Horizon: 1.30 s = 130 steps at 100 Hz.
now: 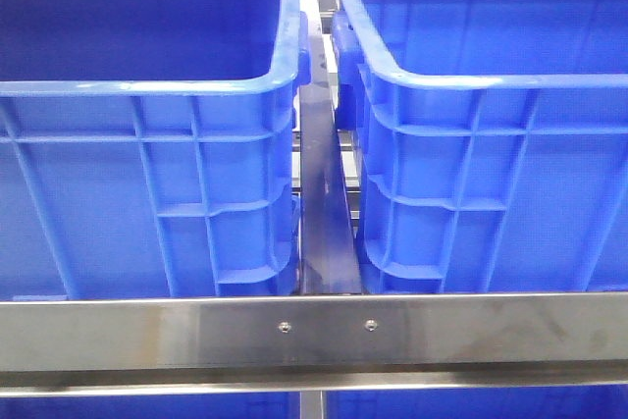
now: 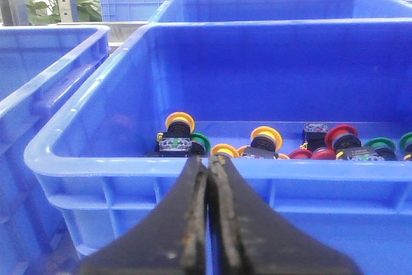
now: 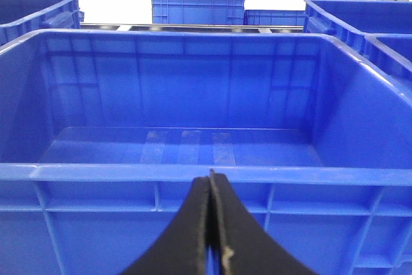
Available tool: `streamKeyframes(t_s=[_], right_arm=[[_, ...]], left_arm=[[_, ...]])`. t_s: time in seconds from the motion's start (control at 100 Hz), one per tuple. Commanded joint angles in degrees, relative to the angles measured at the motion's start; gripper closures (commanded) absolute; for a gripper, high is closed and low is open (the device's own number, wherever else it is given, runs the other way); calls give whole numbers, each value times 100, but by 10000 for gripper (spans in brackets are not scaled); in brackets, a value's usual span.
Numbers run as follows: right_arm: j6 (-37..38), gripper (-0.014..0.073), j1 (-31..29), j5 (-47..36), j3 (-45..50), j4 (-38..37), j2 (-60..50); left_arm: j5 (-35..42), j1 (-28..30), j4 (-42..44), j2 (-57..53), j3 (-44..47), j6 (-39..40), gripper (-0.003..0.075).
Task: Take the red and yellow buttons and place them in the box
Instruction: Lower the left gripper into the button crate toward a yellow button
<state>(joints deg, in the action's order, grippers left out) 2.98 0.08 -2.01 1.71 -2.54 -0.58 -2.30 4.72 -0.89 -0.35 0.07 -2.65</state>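
In the left wrist view, a blue crate [image 2: 116, 165] holds several push buttons on its floor. Yellow-capped buttons [image 2: 180, 121] [image 2: 266, 136] lie toward one side and red-capped buttons [image 2: 341, 134] [image 2: 301, 154] toward the other. My left gripper [image 2: 209, 159] is shut and empty, just outside that crate's near rim. The right wrist view shows the box [image 3: 96, 172], a blue crate with a bare floor. My right gripper [image 3: 210, 175] is shut and empty in front of its near rim. Neither gripper appears in the front view.
Green-capped buttons [image 2: 201, 140] [image 2: 380, 143] lie among the others. The front view shows two tall blue crates [image 1: 147, 85] [image 1: 471, 76] side by side, a dark bar [image 1: 324, 203] between them and a steel rail [image 1: 314, 331] across the front. More blue crates [image 3: 196, 9] stand behind.
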Motion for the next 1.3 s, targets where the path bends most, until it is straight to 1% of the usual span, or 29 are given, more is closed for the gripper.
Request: streamKeyframes(t_s=[0.0,0.34,0.53,0.64,0.79,0.92,1.05,1.09,1.14,1.19,1.23,1.24,1.26,1.29], right_arm=[[-19,650,-11,-431,-100,15,-137],[-19,650,-11,-431,-100,15,-137],[-19,650,-11,-431,-100,15,-137],[-19,650,-11,-431,-100,15,-137],[-19,650,-11,-431,-100,15,-137],[-19,650,-11,-431,-100,15,-137],[-19,650,-11,-431,-100,15,-137],[-19,650,-11,-431,-100,15,-137],[-19,650,-11,-431,-100,15,-137],[-19,650,-11,-431,-100,15,-137],[-19,650,-11,-431,-100,15,-137],[-19,650,-11,-431,-100,15,-137],[-19,650,-11,-431,-100,15,-137],[-19,650,-11,-431,-100,15,-137]], left_arm=[[494,11,0,-177,297,59,740],[494,11,0,-177,246,59,740],[332,11,-16,-152,-175,59,740],[-307,11,7,54,-637,59,740],[-1122,11,7,612,-1315,59,740],[-1589,11,7,1252,-1872,34,740],[-2014,11,7,2116,-2447,34,736],[-2066,11,7,2407,-2633,34,717],[-2103,11,7,2751,-2851,34,661],[-2103,11,7,3087,-3070,23,575],[-2103,11,7,3361,-3257,13,482],[-2103,11,7,3406,-3288,13,449],[-2103,11,-4,3541,-3379,13,416],[-2103,11,-4,3717,-3502,13,335]])
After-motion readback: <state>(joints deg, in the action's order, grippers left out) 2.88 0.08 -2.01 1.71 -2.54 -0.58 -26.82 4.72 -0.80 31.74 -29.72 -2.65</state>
